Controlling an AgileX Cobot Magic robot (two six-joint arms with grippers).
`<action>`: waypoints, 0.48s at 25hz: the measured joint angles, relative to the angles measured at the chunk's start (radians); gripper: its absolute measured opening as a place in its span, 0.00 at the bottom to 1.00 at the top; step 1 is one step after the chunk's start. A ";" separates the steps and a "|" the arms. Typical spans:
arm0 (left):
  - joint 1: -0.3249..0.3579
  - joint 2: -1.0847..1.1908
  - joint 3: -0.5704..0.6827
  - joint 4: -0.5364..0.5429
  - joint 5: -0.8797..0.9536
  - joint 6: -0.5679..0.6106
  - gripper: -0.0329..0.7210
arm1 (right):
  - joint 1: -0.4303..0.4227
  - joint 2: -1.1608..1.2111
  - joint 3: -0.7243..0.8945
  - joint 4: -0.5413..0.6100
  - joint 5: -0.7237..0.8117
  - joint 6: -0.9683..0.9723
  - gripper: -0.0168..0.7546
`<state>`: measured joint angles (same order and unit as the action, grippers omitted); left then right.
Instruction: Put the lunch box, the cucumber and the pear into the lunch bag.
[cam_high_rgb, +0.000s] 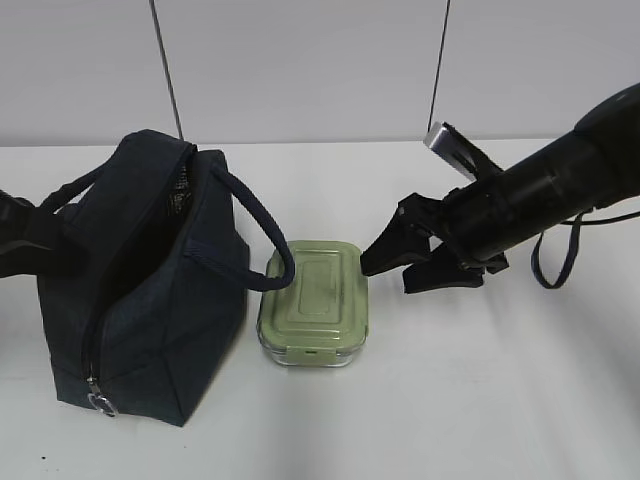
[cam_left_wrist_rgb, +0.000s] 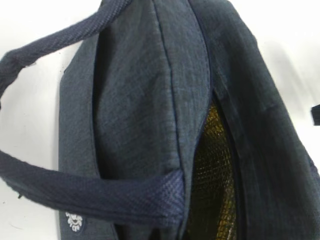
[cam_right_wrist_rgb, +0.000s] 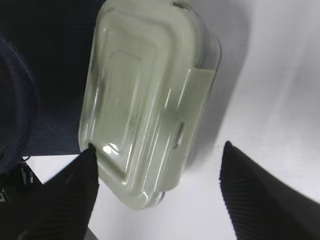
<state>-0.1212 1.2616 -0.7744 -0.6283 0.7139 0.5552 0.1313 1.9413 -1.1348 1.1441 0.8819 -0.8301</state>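
The dark navy lunch bag (cam_high_rgb: 150, 300) stands at the left with its top open; the left wrist view is filled by it (cam_left_wrist_rgb: 135, 100). The lunch box (cam_high_rgb: 312, 300), with a sage-green lid, sits on the table against the bag's right side. One bag handle (cam_high_rgb: 280, 262) droops onto its left corner. My right gripper (cam_high_rgb: 387, 275) is open and empty just right of the box. In the right wrist view (cam_right_wrist_rgb: 159, 150) its jaws stand wide either side of the near end of the box (cam_right_wrist_rgb: 145, 100). My left arm (cam_high_rgb: 25, 235) is at the bag's left side, its fingers hidden. Cucumber and pear are out of view.
The white table (cam_high_rgb: 480, 400) runs to a grey panelled wall behind. A cable loop (cam_high_rgb: 560, 255) hangs under the right arm. A silver ring zipper pull (cam_high_rgb: 100, 402) hangs at the bag's front bottom corner. Gold mesh lining (cam_left_wrist_rgb: 215, 165) shows inside the bag's opening.
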 joint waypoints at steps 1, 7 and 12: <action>0.000 0.000 0.000 0.000 0.000 0.000 0.02 | 0.000 0.016 0.000 0.028 0.000 -0.025 0.78; 0.000 0.000 0.000 0.000 0.000 0.000 0.02 | 0.000 0.088 0.001 0.202 -0.002 -0.161 0.79; 0.000 0.000 0.000 0.000 0.000 0.000 0.02 | 0.000 0.127 0.001 0.261 -0.004 -0.206 0.79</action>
<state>-0.1212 1.2616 -0.7744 -0.6283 0.7139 0.5552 0.1313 2.0679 -1.1335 1.4054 0.8779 -1.0361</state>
